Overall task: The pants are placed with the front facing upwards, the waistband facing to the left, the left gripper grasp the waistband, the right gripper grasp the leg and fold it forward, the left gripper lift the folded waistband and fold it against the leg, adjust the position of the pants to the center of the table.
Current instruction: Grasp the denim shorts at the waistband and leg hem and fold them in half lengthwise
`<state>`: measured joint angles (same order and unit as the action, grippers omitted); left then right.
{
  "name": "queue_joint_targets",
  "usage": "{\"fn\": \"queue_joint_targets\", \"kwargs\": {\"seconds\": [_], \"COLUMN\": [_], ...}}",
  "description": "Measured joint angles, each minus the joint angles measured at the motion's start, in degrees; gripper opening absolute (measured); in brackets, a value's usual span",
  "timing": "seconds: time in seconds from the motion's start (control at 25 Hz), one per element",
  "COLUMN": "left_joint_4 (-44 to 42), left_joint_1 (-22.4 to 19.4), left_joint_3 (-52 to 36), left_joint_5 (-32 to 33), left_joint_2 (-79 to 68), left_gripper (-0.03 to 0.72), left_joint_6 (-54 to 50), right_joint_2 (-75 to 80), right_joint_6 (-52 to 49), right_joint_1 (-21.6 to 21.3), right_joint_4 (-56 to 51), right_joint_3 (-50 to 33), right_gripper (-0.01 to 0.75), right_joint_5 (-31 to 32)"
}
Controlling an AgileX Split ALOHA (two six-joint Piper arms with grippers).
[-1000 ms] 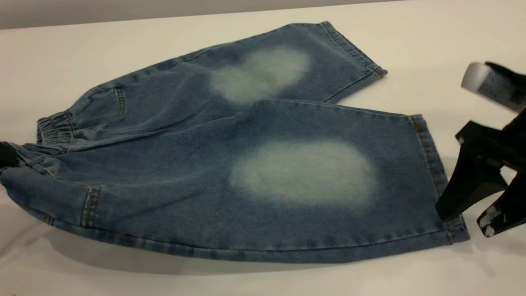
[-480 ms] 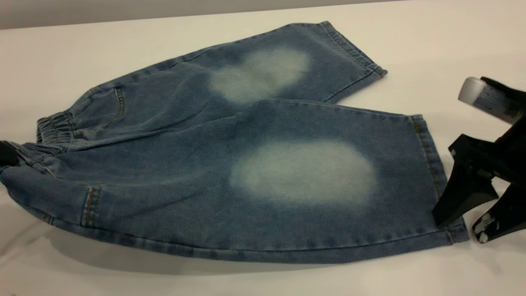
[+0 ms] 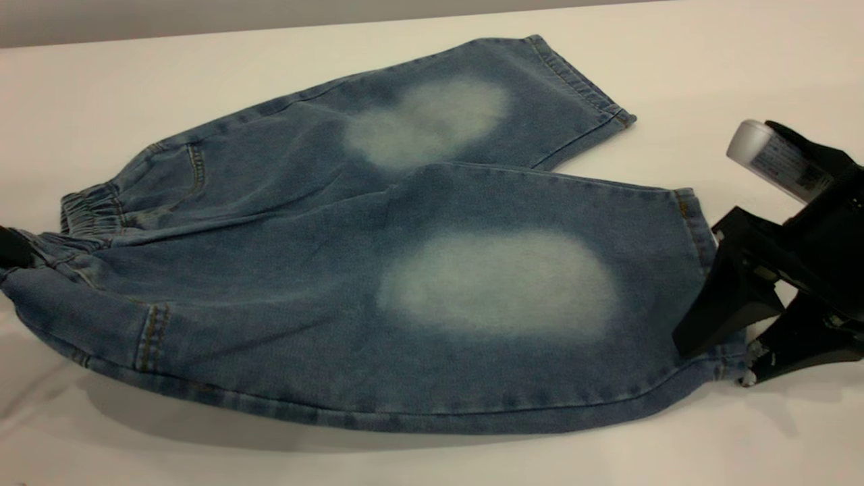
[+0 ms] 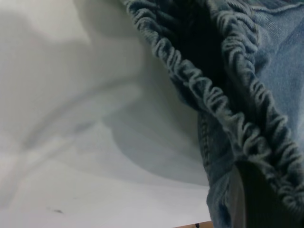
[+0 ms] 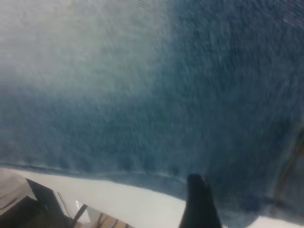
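Fingers of the right gripper (image 3: 725, 351) now straddle the hem corner of the leg (image 3: 499, 283): one black finger lies on top of the denim, the white-chipped one sits at tabletop level beside the corner, with cloth between them. They look to be closing on the hem, though not fully clamped. Half a second ago the same fingers already straddled the hem corner, one over the denim and the other beside it; since then the gripper has slid in toward the pants (image 3: 378, 270), and the hem corner has bunched and pulled slightly out of its straight line. I judge that the grasp on the leg is being made at this moment.

The left gripper (image 3: 12, 248) shows only as a dark tip at the tabletop's left edge, pressed into the waistband (image 3: 88, 212); it has not shifted over the last second. In the left wrist view the ruffled waistband (image 4: 223, 109) hangs raised above the tabletop (image 4: 71, 118) with a shadow beneath, which suggests it is held, but whether those fingers are shut cannot be made out.

The pants lie flat, front up, waistband toward the left edge, legs toward the right, the far leg reaching toward the back edge. With both ends taken, the forward fold of the leg comes next; a shallow pinch at the hem corner could slip.
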<state>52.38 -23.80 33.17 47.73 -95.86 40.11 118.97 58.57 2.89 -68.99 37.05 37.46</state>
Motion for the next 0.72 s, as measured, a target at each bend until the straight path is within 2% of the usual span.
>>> {"fn": "queue_joint_targets", "kwargs": {"seconds": [0.24,0.44,0.72], "left_joint_4": [0.1,0.1,0.1], "left_joint_1": [0.0,0.0,0.0], "left_joint_3": [0.0,0.0,0.0], "left_joint_5": [0.1,0.1,0.1], "left_joint_2": [0.0,0.0,0.0], "left_gripper": [0.117,0.117,0.117], "left_joint_6": [0.0,0.1,0.1], "right_joint_2": [0.0,-0.1,-0.1], "right_joint_6": [2.6,2.9,4.1], "right_joint_1": [0.0,0.0,0.0], "right_joint_4": [-1.7,-1.7,-3.4], "right_joint_3": [0.0,0.0,0.0], "right_gripper": [0.389,0.313,0.084], "right_joint_5": [2.8,3.3,3.8]}}
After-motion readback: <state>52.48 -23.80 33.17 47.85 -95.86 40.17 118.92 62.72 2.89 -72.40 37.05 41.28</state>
